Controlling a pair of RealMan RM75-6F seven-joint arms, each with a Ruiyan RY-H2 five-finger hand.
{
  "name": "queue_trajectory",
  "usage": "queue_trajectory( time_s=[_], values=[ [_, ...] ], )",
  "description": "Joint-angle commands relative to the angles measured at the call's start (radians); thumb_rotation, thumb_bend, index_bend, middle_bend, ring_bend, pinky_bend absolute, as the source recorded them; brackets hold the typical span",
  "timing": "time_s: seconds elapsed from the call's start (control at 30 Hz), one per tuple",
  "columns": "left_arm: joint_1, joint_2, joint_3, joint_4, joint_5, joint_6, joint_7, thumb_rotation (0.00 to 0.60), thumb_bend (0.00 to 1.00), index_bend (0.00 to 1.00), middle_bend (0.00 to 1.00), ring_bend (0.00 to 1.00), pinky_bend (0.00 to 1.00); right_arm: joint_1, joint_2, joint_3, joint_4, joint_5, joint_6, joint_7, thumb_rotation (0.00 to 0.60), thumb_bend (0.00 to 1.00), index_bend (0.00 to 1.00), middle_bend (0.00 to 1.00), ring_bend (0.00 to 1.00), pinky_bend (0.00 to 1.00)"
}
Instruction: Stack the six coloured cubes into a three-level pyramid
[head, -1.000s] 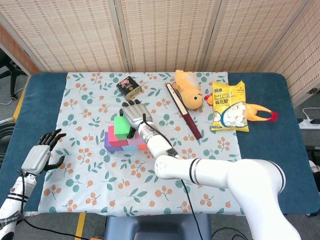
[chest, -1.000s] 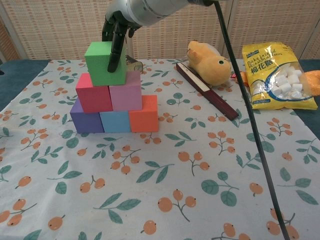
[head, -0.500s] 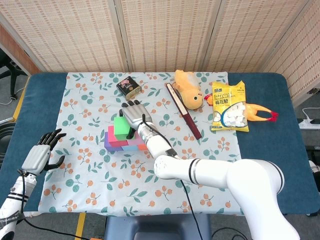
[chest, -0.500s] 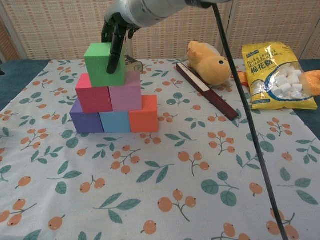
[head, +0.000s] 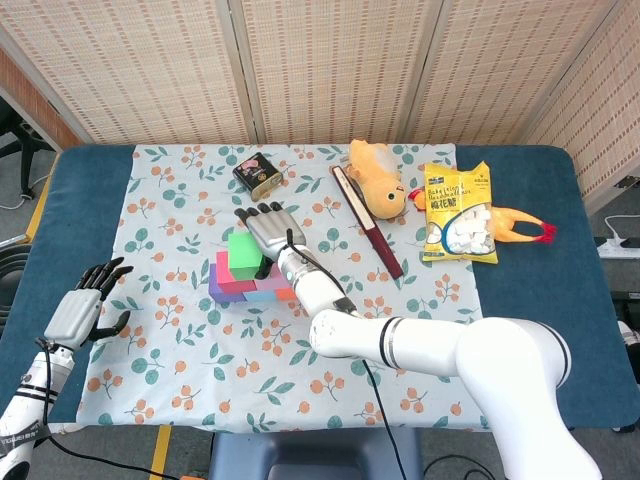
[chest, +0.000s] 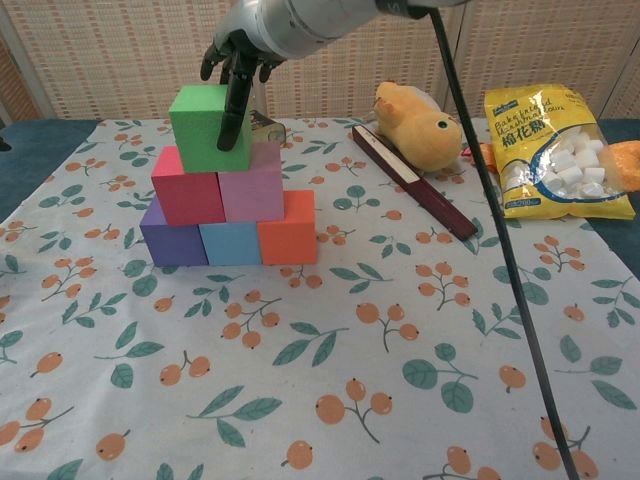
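Observation:
The pyramid stands on the floral cloth. Its bottom row is a purple cube (chest: 168, 240), a light blue cube (chest: 230, 243) and an orange cube (chest: 288, 232). A red cube (chest: 186, 187) and a mauve cube (chest: 252, 185) form the middle level. The green cube (chest: 208, 125) (head: 241, 254) sits on top. My right hand (chest: 240, 50) (head: 265, 232) hovers just behind and above the green cube with its fingers spread. One finger (chest: 236, 110) reaches down along the cube's right face. My left hand (head: 85, 305) is open at the table's left edge, far from the cubes.
A dark tin (head: 258, 172) lies behind the pyramid. To its right are a dark red stick (chest: 412, 182), a yellow plush duck (chest: 420, 125), a bag of marshmallows (chest: 555, 150) and a rubber chicken (head: 520, 225). The floral cloth (chest: 330, 380) stretches in front of the pyramid.
My right hand's fingers have lifted slightly from the back of the green cube and spread. The cube stays put on top, and my left hand has not moved.

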Motion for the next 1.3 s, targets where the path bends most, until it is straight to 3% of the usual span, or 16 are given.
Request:
queue_trajectory(
  time_s=[0.03, 0.3, 0.4, 0.6, 0.73, 0.87, 1.03, 1.3],
  values=[
    [0.0, 0.0, 0.0, -0.001, 0.0, 0.0, 0.001, 0.6, 0.44, 0.12, 0.0, 0.0, 0.0, -0.002, 0.006, 0.002, -0.007, -0.002, 0.002, 0.001, 0.574, 0.01, 0.03, 0.08, 0.0, 0.0],
    [0.0, 0.005, 0.0, -0.006, 0.001, 0.001, 0.005, 0.599, 0.44, 0.12, 0.0, 0.0, 0.0, -0.019, 0.051, 0.016, -0.06, -0.015, 0.012, 0.02, 0.572, 0.01, 0.0, 0.06, 0.0, 0.0],
    [0.002, 0.012, -0.004, -0.013, -0.003, 0.008, 0.012, 0.6, 0.44, 0.12, 0.0, 0.0, 0.0, -0.057, 0.128, 0.03, -0.142, -0.038, 0.052, 0.054, 0.573, 0.01, 0.0, 0.06, 0.0, 0.0],
    [0.021, 0.024, -0.027, -0.029, -0.055, 0.027, 0.064, 0.6, 0.44, 0.11, 0.0, 0.0, 0.0, -0.284, 0.368, 0.042, -0.438, -0.276, 0.178, 0.224, 0.575, 0.01, 0.0, 0.06, 0.0, 0.0],
    [0.034, 0.037, -0.047, -0.042, -0.094, 0.041, 0.096, 0.6, 0.44, 0.11, 0.0, 0.0, 0.0, -0.444, 0.474, 0.027, -0.536, -0.443, 0.223, 0.337, 0.577, 0.01, 0.0, 0.06, 0.0, 0.0],
    [0.059, 0.033, -0.084, -0.052, -0.161, 0.091, 0.174, 0.6, 0.43, 0.11, 0.0, 0.0, 0.0, -0.619, 0.536, -0.03, -0.604, -0.663, 0.317, 0.421, 0.576, 0.06, 0.0, 0.06, 0.0, 0.0],
    [0.089, 0.044, -0.097, -0.069, -0.205, 0.122, 0.224, 0.6, 0.43, 0.12, 0.0, 0.0, 0.0, -0.842, 0.519, -0.121, -0.586, -0.964, 0.501, 0.535, 0.571, 0.15, 0.0, 0.06, 0.0, 0.02],
    [0.163, 0.027, -0.084, -0.073, -0.197, 0.248, 0.305, 0.6, 0.43, 0.17, 0.0, 0.0, 0.0, -1.123, 0.422, -0.244, -0.4, -1.273, 0.737, 0.707, 0.6, 0.22, 0.03, 0.06, 0.0, 0.0]
  ],
)
